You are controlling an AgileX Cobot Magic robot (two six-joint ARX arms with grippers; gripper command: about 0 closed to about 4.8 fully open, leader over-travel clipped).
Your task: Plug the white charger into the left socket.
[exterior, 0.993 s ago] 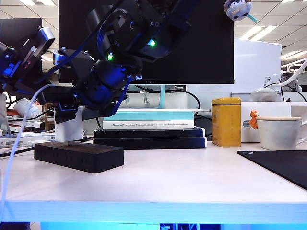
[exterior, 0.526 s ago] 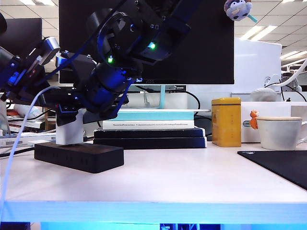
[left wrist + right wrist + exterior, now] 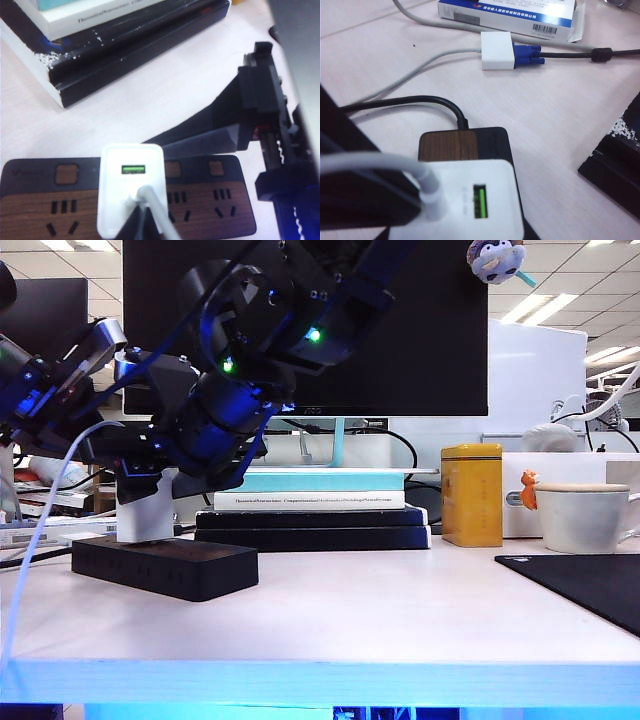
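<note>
Small white block charger (image 3: 145, 512) with its thin white cable standing upright on the long matte-black power strip (image 3: 165, 566), over a socket (image 3: 61, 219) near the strip's left end. Right end effector (image 3: 140, 475) clamped on the charger from above, jaws partway apart around it. Left end effector (image 3: 40, 405) just over the charger's top, fully closed, gripping nothing visible. Pale surface (image 3: 400, 610) underneath.

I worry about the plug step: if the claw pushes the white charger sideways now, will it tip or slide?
The white charger stands upright on the black power strip, taller than wide, so it could probably tip. Its thin cable looks floppy and may tug it. The smooth casing might slip.
</note>
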